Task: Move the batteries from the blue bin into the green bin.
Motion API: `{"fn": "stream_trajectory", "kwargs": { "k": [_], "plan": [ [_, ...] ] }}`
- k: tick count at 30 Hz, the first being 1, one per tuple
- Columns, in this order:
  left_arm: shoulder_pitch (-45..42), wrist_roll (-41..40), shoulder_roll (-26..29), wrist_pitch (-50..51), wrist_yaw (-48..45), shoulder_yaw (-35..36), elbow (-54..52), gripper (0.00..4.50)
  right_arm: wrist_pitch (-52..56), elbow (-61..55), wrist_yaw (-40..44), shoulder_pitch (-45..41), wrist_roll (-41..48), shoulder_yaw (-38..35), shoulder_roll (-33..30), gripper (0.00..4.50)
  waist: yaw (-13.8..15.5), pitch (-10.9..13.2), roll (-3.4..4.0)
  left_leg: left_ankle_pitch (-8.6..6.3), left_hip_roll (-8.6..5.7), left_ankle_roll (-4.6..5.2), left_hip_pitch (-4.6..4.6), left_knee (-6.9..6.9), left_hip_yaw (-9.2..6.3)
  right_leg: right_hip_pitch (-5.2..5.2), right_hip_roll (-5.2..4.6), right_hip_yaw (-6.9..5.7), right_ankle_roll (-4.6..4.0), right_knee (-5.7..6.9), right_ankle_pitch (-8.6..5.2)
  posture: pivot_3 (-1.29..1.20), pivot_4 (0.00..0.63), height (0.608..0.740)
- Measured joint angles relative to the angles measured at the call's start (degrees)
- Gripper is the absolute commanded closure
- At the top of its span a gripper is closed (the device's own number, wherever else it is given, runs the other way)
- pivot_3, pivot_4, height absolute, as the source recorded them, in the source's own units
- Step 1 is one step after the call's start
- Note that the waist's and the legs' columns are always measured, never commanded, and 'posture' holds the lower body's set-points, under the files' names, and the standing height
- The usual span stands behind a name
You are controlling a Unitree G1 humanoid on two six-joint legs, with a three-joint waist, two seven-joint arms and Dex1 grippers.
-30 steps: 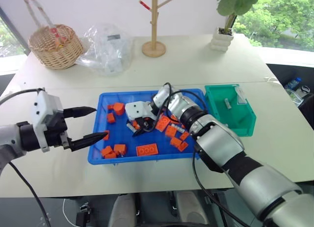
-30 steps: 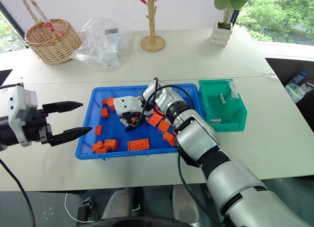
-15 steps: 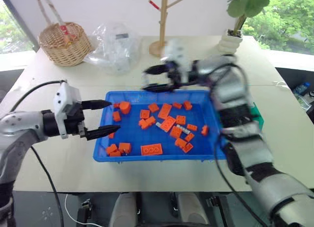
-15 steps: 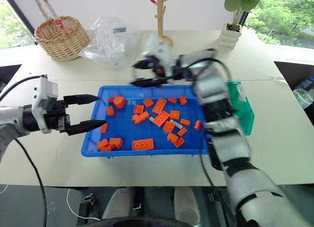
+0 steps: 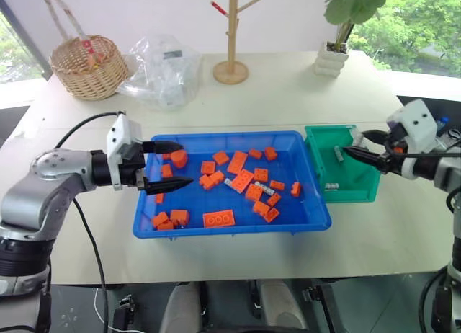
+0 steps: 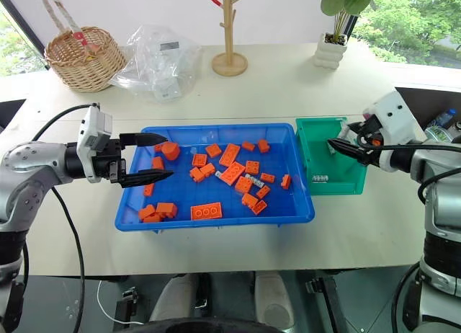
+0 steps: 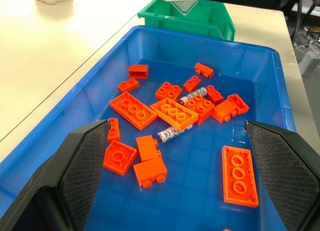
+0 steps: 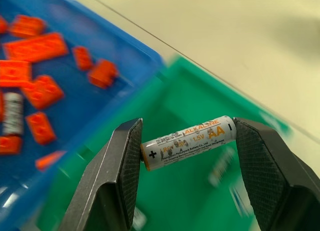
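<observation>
One battery [image 8: 189, 142] spanning right end effector [image 8: 185, 141] fingers

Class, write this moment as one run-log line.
right gripper: shut on battery, over green bin | left gripper: open, over blue bin | batteries remain among orange bricks

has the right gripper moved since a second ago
Yes. The right gripper was low inside the blue bin among the bricks; now it hovers over the green bin, a battery held between its jaws.

Before me cream table [image 5: 274, 95], white wall [image 5: 144, 16] behind; window [image 5: 418, 23] at right, green trees outside, daylight bright.
</observation>
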Motion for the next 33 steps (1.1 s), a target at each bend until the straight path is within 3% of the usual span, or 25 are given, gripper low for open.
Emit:
{"fn": "stream_trajectory", "kwargs": {
  "k": [2,6,9,16,21,26,33],
  "plan": [
    [-0.7,0.4,-0.3,-0.4,-0.2,-0.1,0.2,0.00,-0.3,0.0,-1.2,0.6,0.9,0.3,-0.1,0.04,-0.1,0.0,-0.01,0.00,0.00,0.00,-0.01,0.00,0.01,0.00,0.01,0.04,0.02,-0.01,0.00,0.00,0.150,0.736],
    [-0.8,0.9,-0.4,-0.6,-0.4,-0.2,0.3,0.00,-1.9,0.4,-2.4,0.0,2.0,2.7,-1.1,0.04,-0.1,0.0,-0.02,0.00,-0.01,0.00,-0.02,0.00,0.03,0.00,-0.01,0.08,0.05,-0.03,-0.02,0.00,0.150,0.736],
    [-0.7,0.9,-0.6,-0.5,-0.3,-0.2,0.1,0.00,-0.9,-0.3,-2.8,-6.1,5.7,5.8,0.8,0.04,-0.3,0.0,-0.02,0.00,0.00,0.00,0.00,0.01,0.04,-0.02,0.02,0.14,0.05,0.00,-0.01,0.00,0.150,0.736],
    [-0.4,0.9,-1.2,-0.2,0.3,-0.2,-1.1,0.00,-4.1,-1.7,-2.6,-13.0,7.9,25.4,8.3,0.04,0.4,0.0,-0.11,0.00,0.03,0.00,-0.11,0.01,-0.05,-0.02,0.03,0.01,0.06,-0.01,-0.01,0.00,0.150,0.736],
    [-0.1,0.8,-1.2,0.2,0.4,0.2,-1.7,0.00,-23.4,12.2,8.8,-20.9,1.2,39.2,7.1,0.04,0.8,0.1,-0.22,0.00,-0.06,0.01,-0.11,0.16,0.09,0.02,-0.05,0.15,0.06,-0.08,-0.01,0.00,0.150,0.736],
    [0.1,0.8,-1.2,0.7,1.2,0.4,-2.4,0.00,-38.6,28.3,20.9,-33.3,-4.4,47.2,9.3,0.04,1.0,0.1,-0.25,0.00,0.02,0.01,-0.07,0.09,0.08,0.00,0.08,0.04,0.14,0.04,0.03,0.00,0.150,0.736],
    [3.1,0.2,-1.2,1.2,3.4,2.2,-5.1,0.00,-57.5,44.0,35.6,-39.6,-10.1,54.6,12.2,0.04,1.2,0.1,-0.24,0.01,0.06,0.00,-0.10,0.09,0.09,-0.01,0.03,-0.04,0.26,0.06,0.10,0.00,0.150,0.736]
  ]
}}
